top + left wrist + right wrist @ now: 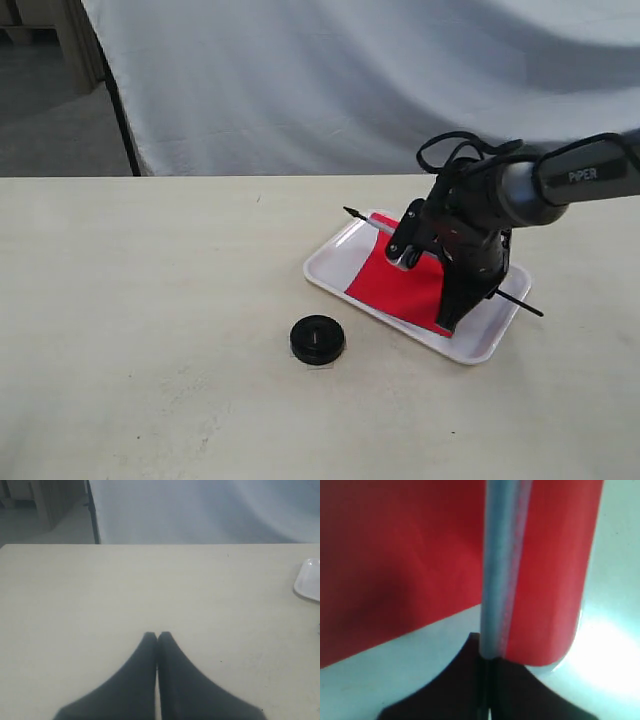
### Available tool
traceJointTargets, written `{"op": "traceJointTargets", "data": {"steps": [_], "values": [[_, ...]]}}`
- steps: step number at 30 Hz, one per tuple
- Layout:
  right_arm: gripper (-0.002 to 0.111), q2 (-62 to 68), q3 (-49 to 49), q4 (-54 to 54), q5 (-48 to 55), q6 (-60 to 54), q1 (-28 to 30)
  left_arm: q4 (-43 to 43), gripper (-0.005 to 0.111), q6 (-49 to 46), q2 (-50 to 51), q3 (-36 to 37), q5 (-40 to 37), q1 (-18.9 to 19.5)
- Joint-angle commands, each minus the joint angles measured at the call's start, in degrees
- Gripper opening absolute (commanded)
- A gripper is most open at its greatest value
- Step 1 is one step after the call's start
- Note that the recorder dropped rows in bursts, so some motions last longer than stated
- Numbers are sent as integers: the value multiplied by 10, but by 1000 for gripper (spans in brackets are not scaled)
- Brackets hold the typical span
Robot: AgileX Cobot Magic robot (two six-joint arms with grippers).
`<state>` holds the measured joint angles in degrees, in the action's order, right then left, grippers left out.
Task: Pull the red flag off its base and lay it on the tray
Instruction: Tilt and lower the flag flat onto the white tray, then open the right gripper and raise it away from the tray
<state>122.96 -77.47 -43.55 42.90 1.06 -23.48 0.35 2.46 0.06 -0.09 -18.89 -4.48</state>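
Over the tray (335,265), right gripper (487,662) pinches the red flag (400,285) by its pole for flat placement; left gripper (157,637) closed, empty.

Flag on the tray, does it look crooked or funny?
A bit. The flag lies slantwise across the tray, and its pole pokes out past the rim at both ends. The right gripper grips the pole. Nothing looks broken.

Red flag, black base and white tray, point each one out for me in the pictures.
red flag (400,285): exterior view, on the red cloth.
base (317,339): exterior view, top of the black disc.
tray (338,258): exterior view, bare white floor near its left corner.
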Motion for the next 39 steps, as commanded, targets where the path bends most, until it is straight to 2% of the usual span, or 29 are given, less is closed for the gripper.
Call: {"op": "traceJointTargets", "data": {"steps": [1, 3, 6, 7, 11, 18, 20, 23, 24, 25, 33, 39], "values": [[1, 8, -5, -17, -9, 2, -16, 0, 0, -1, -1, 1, 3, -3], [24, 8, -5, -22, -8, 2, -24, 0, 0, -1, -1, 1, 3, -3], [81, 5, -5, -22, 19, 3, -45, 0, 0, -1, -1, 1, 3, -3], [88, 4, -5, -27, 31, 3, -53, 0, 0, -1, -1, 1, 3, -3], [73, -12, -5, -55, 92, 24, -81, 0, 0, -1, -1, 1, 3, -3], [73, -77, -5, -28, 112, 66, -87, 0, 0, -1, -1, 1, 3, -3], [66, -94, -5, -12, 112, 66, -87, 0, 0, -1, -1, 1, 3, -3], [30, -118, -5, 9, 113, 66, -87, 0, 0, -1, -1, 1, 3, -3], [12, -125, -5, 13, 115, 66, -87, 0, 0, -1, -1, 1, 3, -3], [0, -131, -5, 22, 116, 68, -87, 0, 0, -1, -1, 1, 3, -3], [-1, -162, -4, 122, 130, 13, -83, 0, 0, -1, -1, 1, 3, -3], [-1, -196, -4, 227, 145, 6, -23, 0, 0, -1, -1, 1, 3, -3]]}}
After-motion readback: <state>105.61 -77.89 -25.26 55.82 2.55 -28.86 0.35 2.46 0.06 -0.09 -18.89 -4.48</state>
